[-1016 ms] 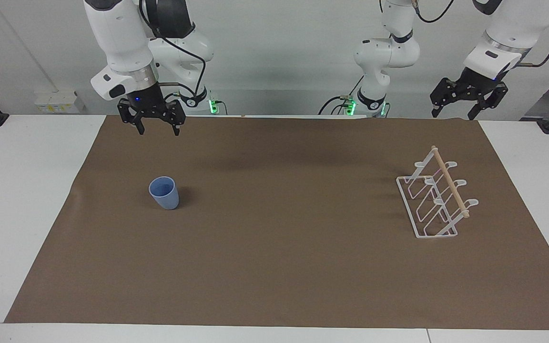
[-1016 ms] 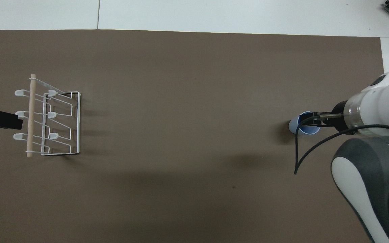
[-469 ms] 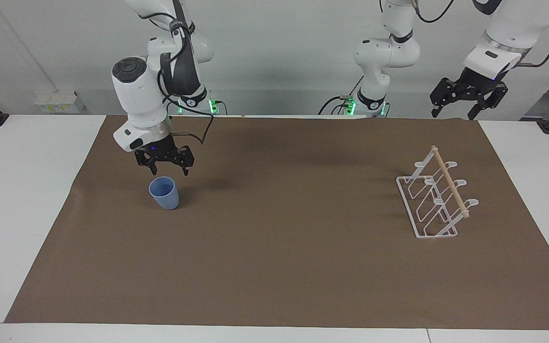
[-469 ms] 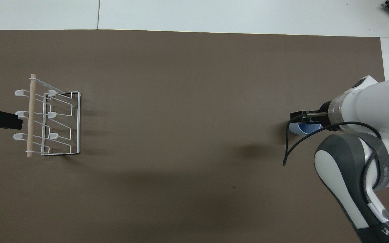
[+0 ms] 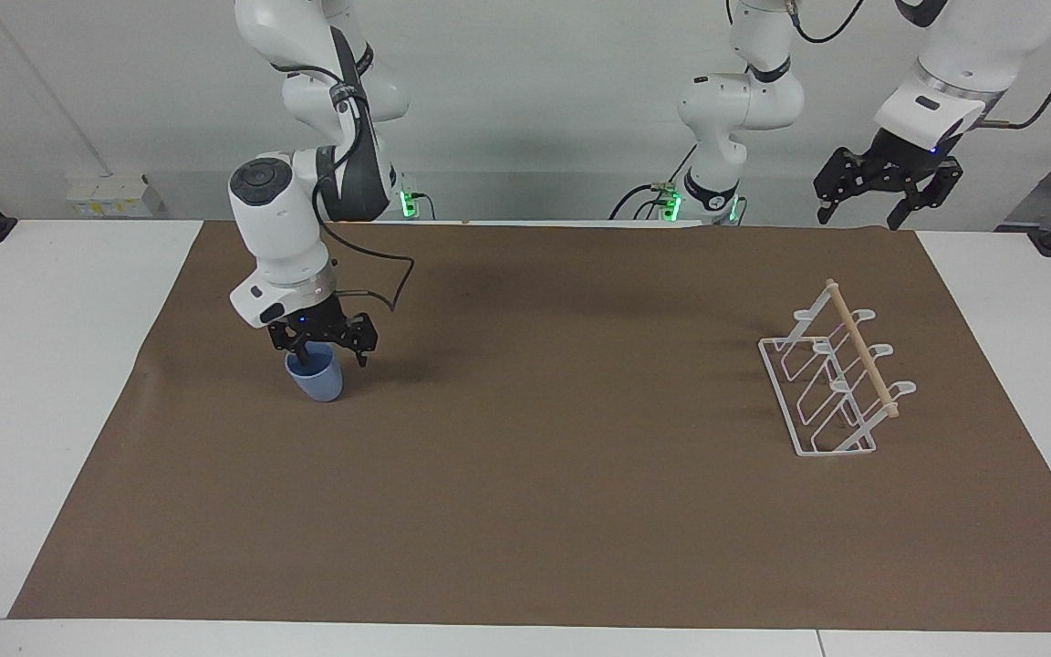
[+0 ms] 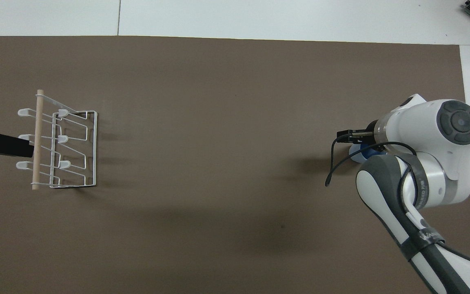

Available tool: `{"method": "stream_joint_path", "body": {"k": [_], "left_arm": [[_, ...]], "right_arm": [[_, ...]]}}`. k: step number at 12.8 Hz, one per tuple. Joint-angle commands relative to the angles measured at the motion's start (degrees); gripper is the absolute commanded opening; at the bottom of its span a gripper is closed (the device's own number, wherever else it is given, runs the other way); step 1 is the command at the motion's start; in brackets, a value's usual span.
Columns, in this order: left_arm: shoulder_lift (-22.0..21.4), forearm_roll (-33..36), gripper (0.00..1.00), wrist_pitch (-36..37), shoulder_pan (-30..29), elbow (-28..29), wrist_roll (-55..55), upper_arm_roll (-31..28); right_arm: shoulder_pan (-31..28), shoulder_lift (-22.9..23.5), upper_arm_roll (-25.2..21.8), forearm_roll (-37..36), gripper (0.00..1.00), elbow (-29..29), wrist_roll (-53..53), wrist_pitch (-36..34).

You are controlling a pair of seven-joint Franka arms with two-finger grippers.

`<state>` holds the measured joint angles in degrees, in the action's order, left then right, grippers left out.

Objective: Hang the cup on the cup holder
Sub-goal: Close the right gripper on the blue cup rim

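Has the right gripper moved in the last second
Yes. The right gripper has come down toward the blue cup from high above it. The cup stands where it was.

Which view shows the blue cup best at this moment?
The facing view: the cup stands upright on the brown mat with its side wall clear, the right pincer open above it. In the overhead view the right arm covers nearly all of it; only a blue sliver shows.

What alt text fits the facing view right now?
The right gripper is above an upright blue cup on a brown mat, fingers open. The white wire cup holder stands toward the left arm's end, where the left gripper waits, raised.
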<state>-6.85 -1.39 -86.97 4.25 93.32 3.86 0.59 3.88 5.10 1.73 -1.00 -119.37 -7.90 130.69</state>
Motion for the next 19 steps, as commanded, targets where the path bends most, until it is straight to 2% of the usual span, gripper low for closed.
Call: {"method": "stream_joint_path", "body": {"k": [1, 5, 13, 15, 19], "left_arm": [[-1.24, -0.46, 1.00, -0.39, 0.41, 1.25, 0.01, -0.33], [-1.33, -0.46, 1.00, -0.21, 0.41, 1.33, 0.01, -0.24], [-1.33, -0.46, 1.00, 0.22, 0.32, 1.33, 0.01, -0.24], [-1.33, -0.46, 1.00, 0.31, 0.32, 1.33, -0.08, -0.33], [-1.33, -0.46, 1.00, 0.22, 0.41, 1.33, -0.08, -0.33]], "right_arm": [[-0.80, 0.44, 0.38, 0.83, 1.00, -1.21, 0.78, 1.41], [-0.80, -0.09, 0.38, 0.83, 1.00, -4.02, 0.78, 1.50], [-0.89, -0.09, 0.38, 0.83, 1.00, -4.12, 0.52, 2.38], [-0.89, 0.08, 0.38, 0.83, 0.81, -4.12, 0.78, 4.12], [-1.07, 0.08, 0.38, 0.83, 0.31, -4.12, 1.48, 3.52]]}}
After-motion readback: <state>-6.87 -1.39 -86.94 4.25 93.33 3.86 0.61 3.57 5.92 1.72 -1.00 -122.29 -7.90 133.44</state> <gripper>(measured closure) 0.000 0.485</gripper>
